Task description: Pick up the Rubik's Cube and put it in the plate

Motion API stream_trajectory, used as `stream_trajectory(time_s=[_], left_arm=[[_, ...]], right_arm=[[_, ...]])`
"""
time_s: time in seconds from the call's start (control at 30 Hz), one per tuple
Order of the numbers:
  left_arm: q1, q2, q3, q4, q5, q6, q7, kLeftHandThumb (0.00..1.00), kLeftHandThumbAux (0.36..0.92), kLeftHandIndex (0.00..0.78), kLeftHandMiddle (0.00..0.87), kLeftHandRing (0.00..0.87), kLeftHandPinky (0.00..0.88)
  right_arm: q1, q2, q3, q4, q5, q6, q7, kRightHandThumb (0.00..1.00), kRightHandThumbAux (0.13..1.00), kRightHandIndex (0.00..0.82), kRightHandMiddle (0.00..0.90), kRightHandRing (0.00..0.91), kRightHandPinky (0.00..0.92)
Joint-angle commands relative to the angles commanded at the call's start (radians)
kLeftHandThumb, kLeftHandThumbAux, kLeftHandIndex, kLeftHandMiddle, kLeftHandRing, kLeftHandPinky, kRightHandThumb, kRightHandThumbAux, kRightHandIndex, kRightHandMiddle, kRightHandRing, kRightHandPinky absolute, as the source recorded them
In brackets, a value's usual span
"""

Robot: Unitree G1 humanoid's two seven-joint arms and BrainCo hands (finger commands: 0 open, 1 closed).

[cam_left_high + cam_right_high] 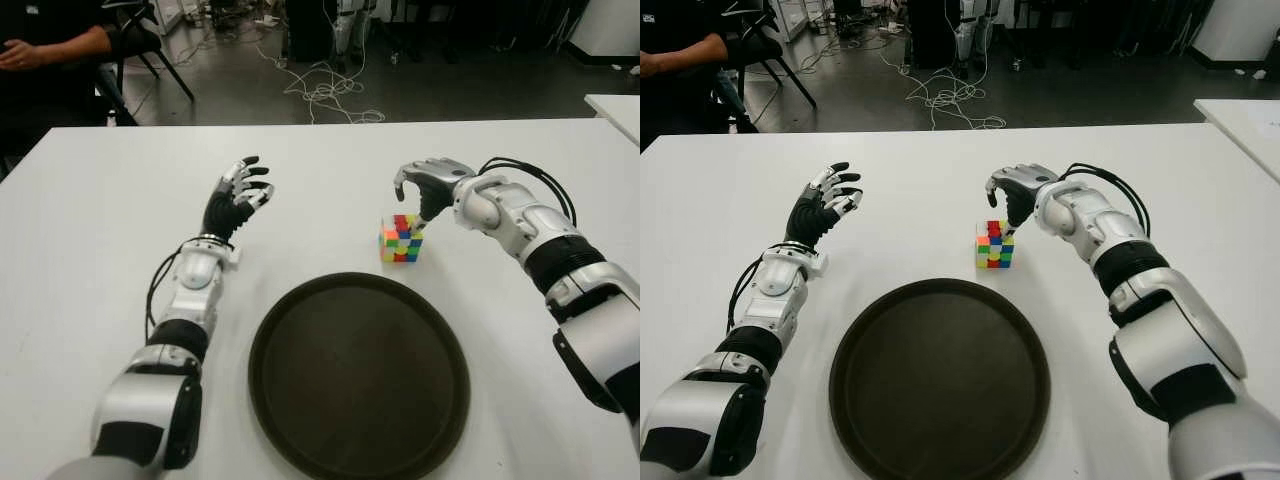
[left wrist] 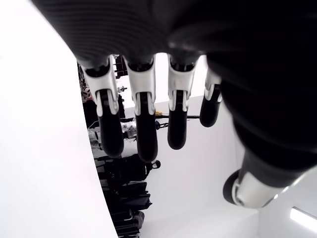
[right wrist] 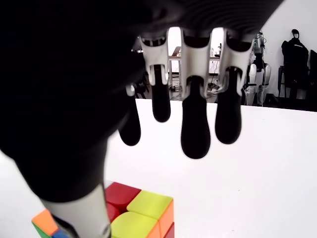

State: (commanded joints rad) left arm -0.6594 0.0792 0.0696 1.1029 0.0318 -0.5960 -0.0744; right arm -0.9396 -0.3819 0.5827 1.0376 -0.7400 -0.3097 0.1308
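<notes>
Left eye view puts the round dark plate (image 1: 360,375) nearest, at lower centre of the frame on the white table (image 1: 90,260), with nothing in it. Just above the plate's upper right rim, apart from it, the Rubik's Cube (image 1: 401,239) stands on the table, a little right of centre. The right hand (image 1: 428,187) arches over the cube from the right of the frame, fingers spread and curved downward, clasping nothing; its thumb tip comes down at the cube's upper right corner, and the right wrist view shows the fingers (image 3: 195,134) hanging apart above the cube's red and yellow top. The left hand (image 1: 238,197) shows left of centre, above the plate's upper left, fingers loosely apart and empty. At the far upper left a seated person (image 1: 45,50) shows, with cables (image 1: 325,90) strewn on the floor beyond the table.
</notes>
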Motion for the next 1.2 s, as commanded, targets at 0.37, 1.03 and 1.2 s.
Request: stream_trajectory(time_s=[0.37, 1.03, 1.2], left_arm=[[-0.003, 0.004, -0.004, 0.002, 0.004, 0.009, 0.003, 0.137, 0.686, 0.174, 0.248, 0.279, 0.334], [-0.009, 0.012, -0.010, 0.015, 0.004, 0.011, 0.000, 0.139, 0.664, 0.175, 0.248, 0.281, 0.333], [-0.008, 0.010, -0.008, 0.016, -0.001, 0.008, -0.004, 0.148, 0.666, 0.176, 0.248, 0.280, 0.332]], right_arm=[[0.014, -0.066, -0.037, -0.126, 0.022, 0.008, 0.034, 0.000, 0.866, 0.423, 0.594, 0.601, 0.523], [0.201, -0.209, -0.229, -0.615, 0.094, 0.119, 0.126, 0.000, 0.876, 0.464, 0.573, 0.577, 0.531], [0.225, -0.215, -0.249, -0.660, 0.097, 0.124, 0.130, 0.000, 0.880, 0.460, 0.553, 0.561, 0.522]])
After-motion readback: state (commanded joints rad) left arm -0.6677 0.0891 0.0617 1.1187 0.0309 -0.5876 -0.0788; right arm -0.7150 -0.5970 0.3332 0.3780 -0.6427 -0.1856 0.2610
